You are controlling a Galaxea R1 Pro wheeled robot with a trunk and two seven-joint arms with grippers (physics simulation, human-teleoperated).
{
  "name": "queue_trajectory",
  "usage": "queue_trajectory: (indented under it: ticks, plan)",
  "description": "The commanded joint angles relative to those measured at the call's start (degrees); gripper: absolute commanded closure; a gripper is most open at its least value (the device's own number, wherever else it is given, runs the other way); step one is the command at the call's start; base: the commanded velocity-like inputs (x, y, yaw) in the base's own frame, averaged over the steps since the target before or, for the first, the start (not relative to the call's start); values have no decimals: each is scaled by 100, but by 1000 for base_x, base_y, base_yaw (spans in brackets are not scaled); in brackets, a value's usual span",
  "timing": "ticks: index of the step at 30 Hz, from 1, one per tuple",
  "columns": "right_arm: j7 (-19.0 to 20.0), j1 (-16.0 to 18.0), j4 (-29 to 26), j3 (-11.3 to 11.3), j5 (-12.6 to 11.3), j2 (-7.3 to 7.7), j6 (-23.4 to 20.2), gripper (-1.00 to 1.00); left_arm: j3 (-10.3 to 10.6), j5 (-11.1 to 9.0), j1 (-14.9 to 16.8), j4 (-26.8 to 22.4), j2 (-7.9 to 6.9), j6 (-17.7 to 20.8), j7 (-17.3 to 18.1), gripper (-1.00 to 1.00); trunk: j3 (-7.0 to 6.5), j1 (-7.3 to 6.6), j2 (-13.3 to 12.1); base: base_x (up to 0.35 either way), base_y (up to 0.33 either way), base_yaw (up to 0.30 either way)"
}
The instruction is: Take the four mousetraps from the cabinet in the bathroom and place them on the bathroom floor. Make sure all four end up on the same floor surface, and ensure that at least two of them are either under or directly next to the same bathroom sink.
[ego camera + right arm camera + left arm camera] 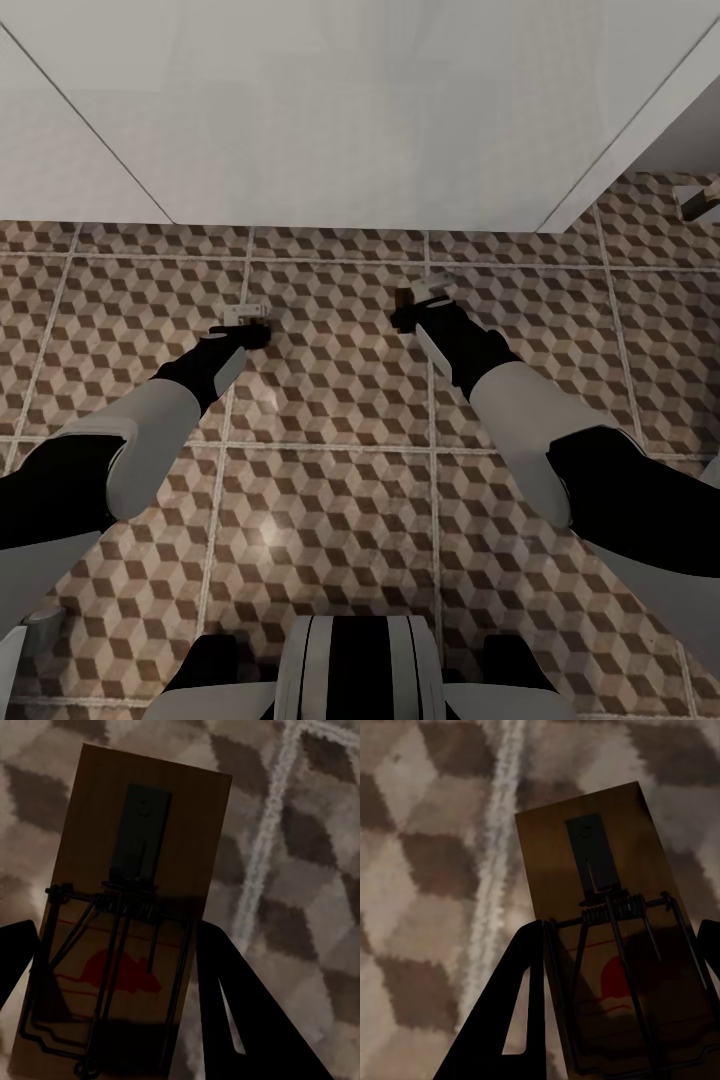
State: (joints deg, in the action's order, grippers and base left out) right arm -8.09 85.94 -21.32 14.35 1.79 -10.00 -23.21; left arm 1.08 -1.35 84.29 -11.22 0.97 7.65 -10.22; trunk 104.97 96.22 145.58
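Each hand holds one mousetrap over the cube-patterned bathroom floor (340, 400). My left gripper (248, 322) is shut on a mousetrap (244, 311). In the left wrist view this brown board with a wire spring (600, 870) sits between the dark fingers (510, 1020) of the left gripper (622, 928). My right gripper (418, 302) is shut on another mousetrap (432, 290). The right wrist view shows that board with a red mouse print (142, 847) inside the right gripper (116, 930). Both traps hang low over the tiles. The cabinet is out of view.
A white flat surface (360, 120) rises from the floor just ahead of both grippers; I cannot tell whether it belongs to the sink. A small brownish object (697, 200) lies on the tiles at the far right edge. My base (355, 665) stands below.
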Motion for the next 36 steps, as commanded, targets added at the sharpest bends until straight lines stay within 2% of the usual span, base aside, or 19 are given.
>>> queue_trajectory:
  ticks: [1, 36]
  plan:
    - [-23, 2, -8, 23, -3, 0, -34, 100, 15, -5, 0, -12, 0, 35, -33, 100, 3, -1, 1, 0, 0, 0]
    - [-26, 2, 8, 32, 6, 0, -34, 100, 15, -6, 0, -30, 6, 35, -33, 100, 3, -1, 1, 36, 0, 0]
